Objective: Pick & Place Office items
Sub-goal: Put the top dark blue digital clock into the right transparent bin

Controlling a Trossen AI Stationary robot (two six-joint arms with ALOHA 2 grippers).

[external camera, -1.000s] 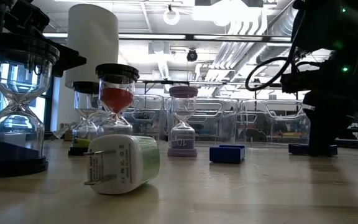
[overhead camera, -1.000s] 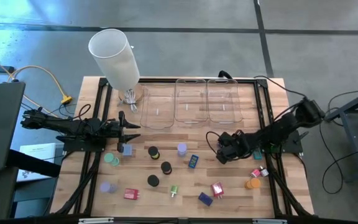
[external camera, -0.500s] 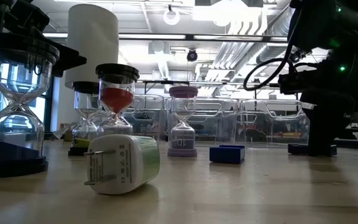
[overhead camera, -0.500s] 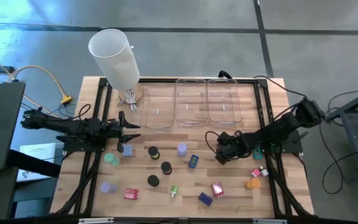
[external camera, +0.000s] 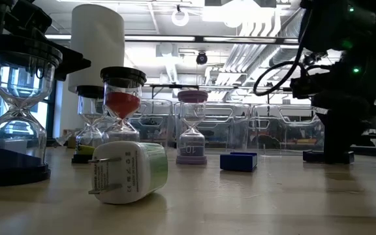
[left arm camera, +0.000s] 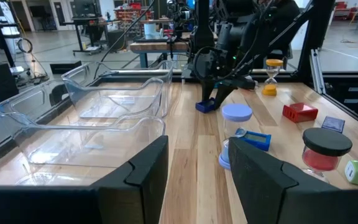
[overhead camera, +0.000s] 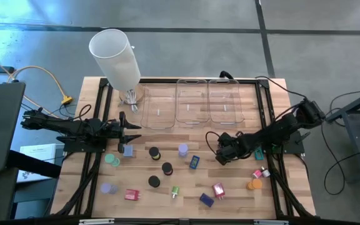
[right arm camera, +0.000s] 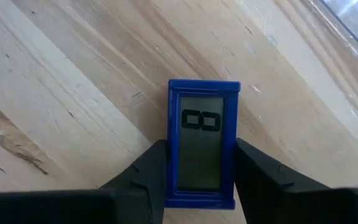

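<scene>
Office items lie scattered across the front half of the desk (overhead camera: 264, 103), and we find one of them, a blue timer (right arm camera: 202, 142) with a grey display, between the fingers (right arm camera: 140, 177) of the right gripper (overhead camera: 220, 155). In the right wrist view both fingers press against the long sides of the timer, which lies flat on the wood, so we read the gripper as closed on it. From above, this gripper sits right of centre, just in front of the three clear trays (overhead camera: 192, 103). We see the left gripper (overhead camera: 129, 135) at the left side of the desk, near a lavender block (overhead camera: 128, 150); its fingers (left arm camera: 146, 168) stand partly apart with nothing between them. Between the two arms we count black discs (overhead camera: 167, 168), a lavender cap (overhead camera: 183, 149) and a second blue timer (overhead camera: 195, 162). Nearer the front edge lie a red block (overhead camera: 131, 195), a green piece (overhead camera: 174, 191), a pink block (overhead camera: 218, 189) and an orange cap (overhead camera: 254, 184). A white cylinder (overhead camera: 115, 59) stands at the far left corner.
</scene>
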